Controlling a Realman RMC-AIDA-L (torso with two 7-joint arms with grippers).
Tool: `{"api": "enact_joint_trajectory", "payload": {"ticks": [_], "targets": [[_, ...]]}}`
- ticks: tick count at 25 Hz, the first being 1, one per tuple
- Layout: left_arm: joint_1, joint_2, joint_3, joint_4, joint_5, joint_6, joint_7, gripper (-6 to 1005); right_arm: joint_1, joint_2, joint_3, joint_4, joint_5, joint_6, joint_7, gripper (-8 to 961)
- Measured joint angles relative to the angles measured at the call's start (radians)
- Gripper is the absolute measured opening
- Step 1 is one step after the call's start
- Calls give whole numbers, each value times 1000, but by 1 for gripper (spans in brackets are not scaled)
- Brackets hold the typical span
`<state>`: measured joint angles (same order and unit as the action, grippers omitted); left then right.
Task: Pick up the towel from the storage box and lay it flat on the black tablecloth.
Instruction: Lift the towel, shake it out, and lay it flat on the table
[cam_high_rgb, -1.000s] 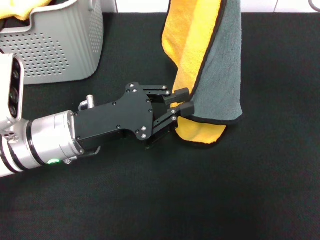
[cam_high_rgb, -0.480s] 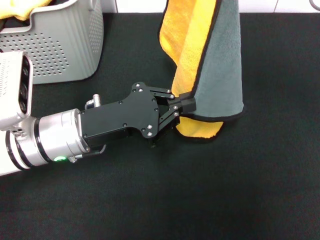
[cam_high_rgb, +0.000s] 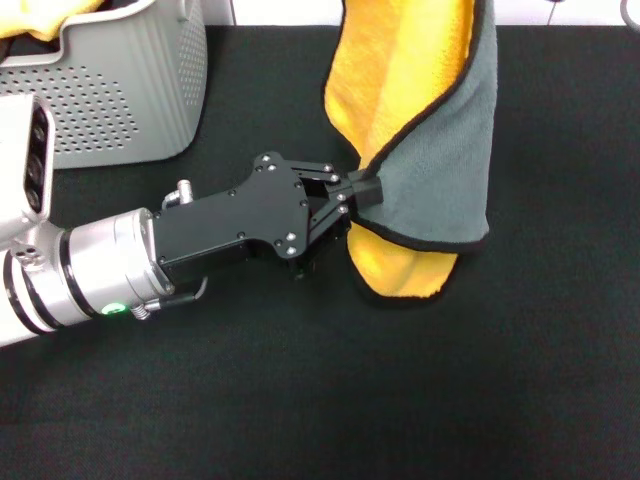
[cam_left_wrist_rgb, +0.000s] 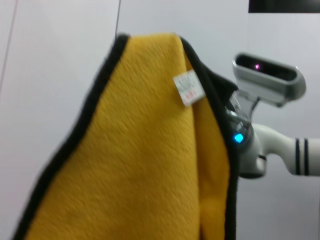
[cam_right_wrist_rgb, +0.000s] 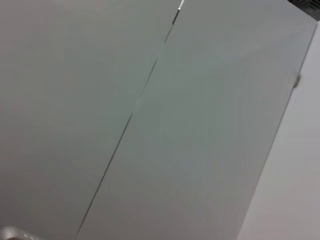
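Towel hanging over the black tablecloth, left gripper pinching its edge.

The black tablecloth (cam_high_rgb: 300, 400) covers the whole work surface. The towel (cam_high_rgb: 440, 150) hangs folded from above at 1 o'clock, yellow-orange face toward the left, grey face toward the right, its lowest fold touching the cloth. The storage box (cam_high_rgb: 110, 90) stands at 10 o'clock, well apart from the towel. The left gripper (cam_high_rgb: 362, 190), near centre, has its fingers pressed together on the towel's black-trimmed edge. The right gripper is closed.
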<state>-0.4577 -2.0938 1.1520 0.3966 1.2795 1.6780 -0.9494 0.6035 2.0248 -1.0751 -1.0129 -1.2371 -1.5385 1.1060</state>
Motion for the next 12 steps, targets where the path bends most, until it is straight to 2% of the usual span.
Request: {"api": "enact_joint_trajectory", "payload": {"ticks": [6, 12], "targets": [[21, 15, -12, 65, -13, 10, -79, 14, -41, -1, 8, 2, 8, 0, 2, 1], [40, 52, -105, 176, -21, 106, -190, 11, -110, -5, 9, -6, 8, 22, 66, 1]]}}
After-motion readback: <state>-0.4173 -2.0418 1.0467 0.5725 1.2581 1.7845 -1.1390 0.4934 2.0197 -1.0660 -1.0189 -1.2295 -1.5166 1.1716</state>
